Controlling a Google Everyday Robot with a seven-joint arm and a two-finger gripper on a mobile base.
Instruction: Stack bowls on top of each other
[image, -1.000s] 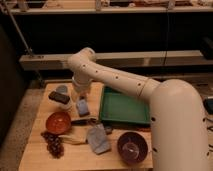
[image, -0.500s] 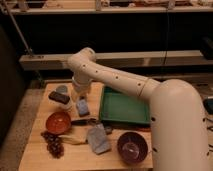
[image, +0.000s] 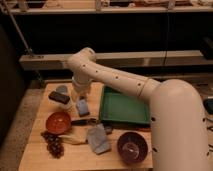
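The orange-red bowl (image: 58, 122) sits at the front left of the wooden table (image: 35, 155). The dark maroon-brown bowl (image: 132, 147) sits at the front right, below the green tray. They are apart, with a grey-blue object between them. My gripper (image: 80, 101) hangs from the white arm (image: 115, 80) over the middle-left of the table, just above and to the right of the orange-red bowl, by a small blue item (image: 83, 107).
A green rectangular tray (image: 125, 106) lies at the middle right. A dark block on a grey object (image: 60, 96) sits at the back left. A bunch of dark grapes (image: 52, 144), a grey-blue cloth-like object (image: 98, 138) and a dark utensil (image: 82, 121) lie at the front. A shelf runs behind.
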